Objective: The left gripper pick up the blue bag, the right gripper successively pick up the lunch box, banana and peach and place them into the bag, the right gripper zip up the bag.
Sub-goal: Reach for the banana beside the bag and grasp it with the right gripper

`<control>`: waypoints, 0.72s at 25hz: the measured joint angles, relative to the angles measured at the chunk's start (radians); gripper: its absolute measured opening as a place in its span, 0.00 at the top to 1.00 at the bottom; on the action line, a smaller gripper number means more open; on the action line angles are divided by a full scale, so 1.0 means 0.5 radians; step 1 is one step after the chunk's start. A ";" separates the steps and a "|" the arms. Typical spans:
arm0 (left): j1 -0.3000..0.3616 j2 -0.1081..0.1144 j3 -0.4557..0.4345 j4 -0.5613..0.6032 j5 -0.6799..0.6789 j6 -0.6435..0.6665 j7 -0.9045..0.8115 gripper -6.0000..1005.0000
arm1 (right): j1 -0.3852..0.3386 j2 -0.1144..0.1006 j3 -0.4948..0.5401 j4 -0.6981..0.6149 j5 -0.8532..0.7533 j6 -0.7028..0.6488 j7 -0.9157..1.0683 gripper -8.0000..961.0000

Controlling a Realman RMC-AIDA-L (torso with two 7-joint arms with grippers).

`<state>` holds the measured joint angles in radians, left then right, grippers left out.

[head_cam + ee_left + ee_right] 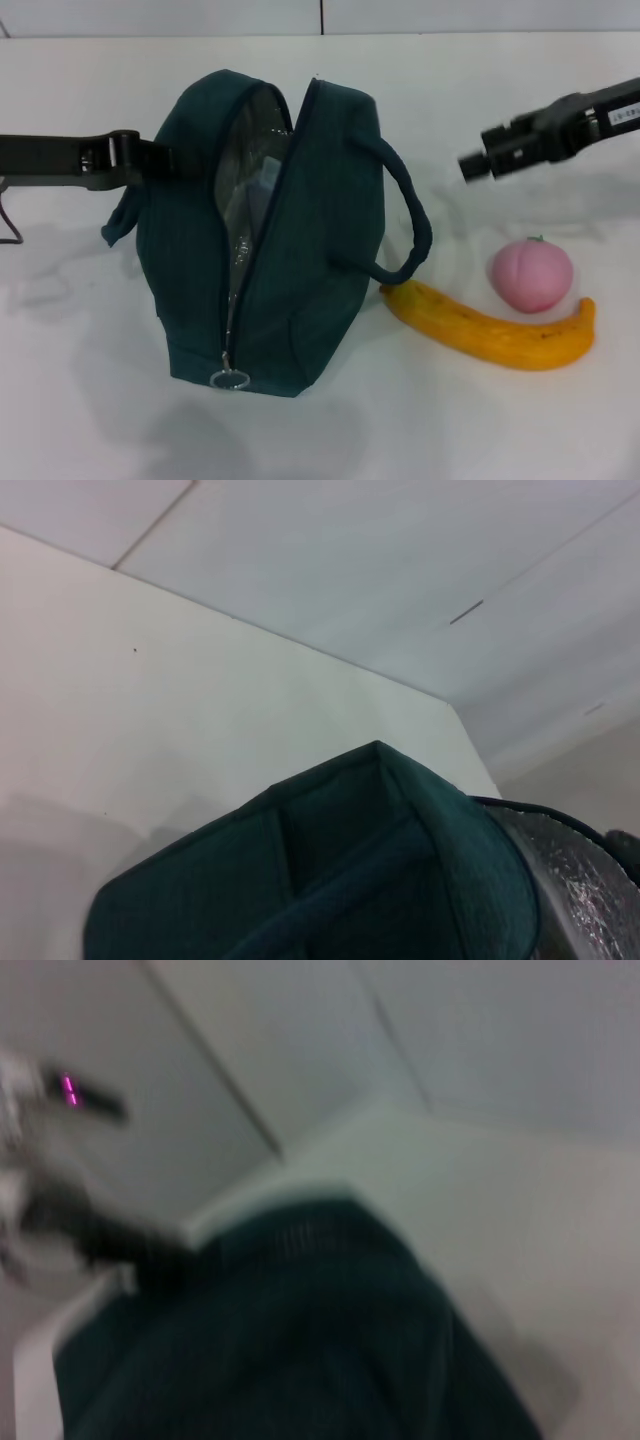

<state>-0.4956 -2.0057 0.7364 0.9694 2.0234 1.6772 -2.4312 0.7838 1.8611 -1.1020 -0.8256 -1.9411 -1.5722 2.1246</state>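
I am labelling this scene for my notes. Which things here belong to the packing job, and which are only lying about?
Belong to the job:
blue bag, unzipped
box, partly seen inside the bag
banana, on the table
peach, beside the banana
left gripper, at the bag's side
right gripper, above the fruit

Only lying about:
metal frame, at the table's edge

White table (90, 400) carries the blue bag (320, 250) (unzipped), banana (490, 328) and peach (531, 274)
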 joint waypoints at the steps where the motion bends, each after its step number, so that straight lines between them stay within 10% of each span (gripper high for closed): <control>1: 0.003 0.002 0.000 -0.002 0.000 0.000 -0.002 0.96 | 0.038 0.008 0.000 -0.076 -0.134 -0.079 0.051 0.14; 10: 0.001 -0.002 0.000 0.000 -0.002 0.004 -0.012 0.96 | 0.317 0.306 -0.104 -0.575 -1.113 -0.487 0.398 0.15; 18: -0.030 -0.003 0.000 -0.005 -0.002 0.003 -0.012 0.96 | 0.410 0.330 -0.714 -0.501 -1.150 -0.260 0.661 0.15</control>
<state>-0.5104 -2.0071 0.7364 0.9672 2.0225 1.6789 -2.4375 0.9887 2.0260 -1.4590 -1.0762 -2.5163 -1.7024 2.4553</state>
